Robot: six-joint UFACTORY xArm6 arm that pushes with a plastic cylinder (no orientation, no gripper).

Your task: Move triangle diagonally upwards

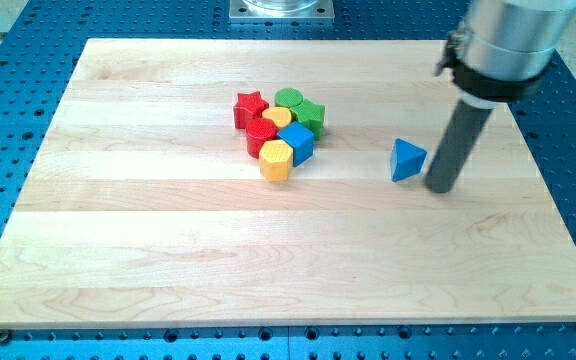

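Note:
A blue triangle block lies alone on the wooden board, right of centre. My tip rests on the board just to the triangle's right and slightly below it, very close to its right corner; I cannot tell whether they touch. The dark rod rises from the tip toward the view's top right into the silver arm body.
A tight cluster of blocks sits left of the triangle: a red star, a green round block, a green star, a red block, a yellow block, a blue cube and a yellow hexagon.

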